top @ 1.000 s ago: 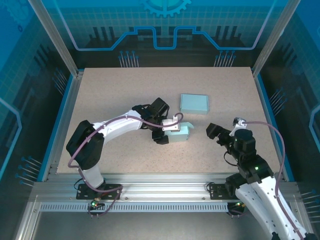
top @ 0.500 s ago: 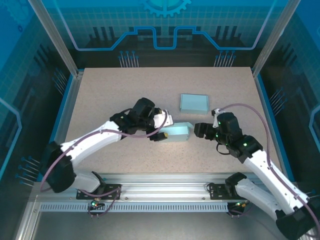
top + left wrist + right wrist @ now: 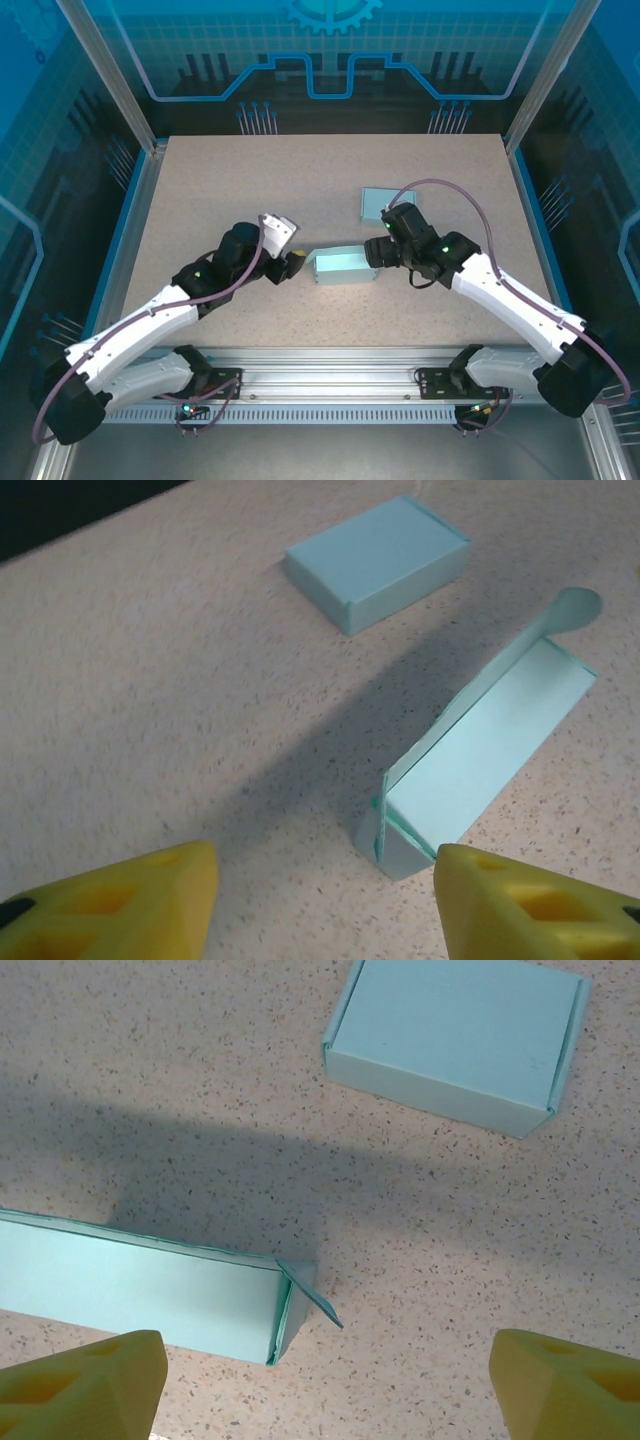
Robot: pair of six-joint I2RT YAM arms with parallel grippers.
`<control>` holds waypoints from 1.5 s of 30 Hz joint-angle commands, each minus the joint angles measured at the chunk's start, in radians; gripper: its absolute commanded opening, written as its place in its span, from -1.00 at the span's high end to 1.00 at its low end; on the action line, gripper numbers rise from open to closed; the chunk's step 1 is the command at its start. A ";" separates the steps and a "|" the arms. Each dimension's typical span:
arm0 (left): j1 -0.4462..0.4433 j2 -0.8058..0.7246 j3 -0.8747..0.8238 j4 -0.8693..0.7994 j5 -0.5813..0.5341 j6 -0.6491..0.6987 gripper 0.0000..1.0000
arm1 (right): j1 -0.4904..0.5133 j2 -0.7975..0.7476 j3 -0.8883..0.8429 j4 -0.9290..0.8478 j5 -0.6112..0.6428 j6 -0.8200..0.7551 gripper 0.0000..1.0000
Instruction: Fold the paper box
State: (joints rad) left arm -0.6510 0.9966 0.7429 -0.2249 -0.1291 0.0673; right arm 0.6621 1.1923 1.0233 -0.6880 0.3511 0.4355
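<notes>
The light blue paper box (image 3: 340, 265) lies on the table between the two arms. My left gripper (image 3: 300, 263) is open just off its left end. In the left wrist view the box (image 3: 480, 750) has a long flap standing up, and its near end sits ahead of my yellow fingertips (image 3: 530, 905), close to the right one. My left gripper (image 3: 325, 910) holds nothing. My right gripper (image 3: 374, 254) hovers open above the box's right end. There the box (image 3: 140, 1285) has an end flap (image 3: 312, 1302) sticking out, and my right gripper (image 3: 325, 1385) is empty.
A second light blue box (image 3: 376, 200), closed, lies behind the right arm; it is also seen as a closed box (image 3: 378, 562) in the left wrist view and a closed box (image 3: 455, 1040) in the right wrist view. Speckled tabletop (image 3: 250, 190) stretches to the left and back.
My left gripper has let go of the box and drawn back to the left. The right arm has swung in from the right to the box's right end.
</notes>
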 commanded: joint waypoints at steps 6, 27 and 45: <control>0.036 0.026 -0.033 0.055 0.042 -0.154 0.05 | -0.052 0.037 0.028 0.017 -0.179 -0.076 -0.16; 0.040 0.280 0.023 0.175 0.183 -0.225 0.32 | -0.131 0.143 0.017 0.055 -0.232 -0.103 0.01; 0.040 0.351 0.083 0.159 0.195 -0.241 0.40 | -0.115 0.135 -0.017 0.071 -0.253 -0.043 0.29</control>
State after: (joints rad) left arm -0.6178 1.3285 0.7849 -0.0689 0.0353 -0.1585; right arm 0.5377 1.3411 1.0245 -0.6178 0.1108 0.3683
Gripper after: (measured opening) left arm 0.308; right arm 0.358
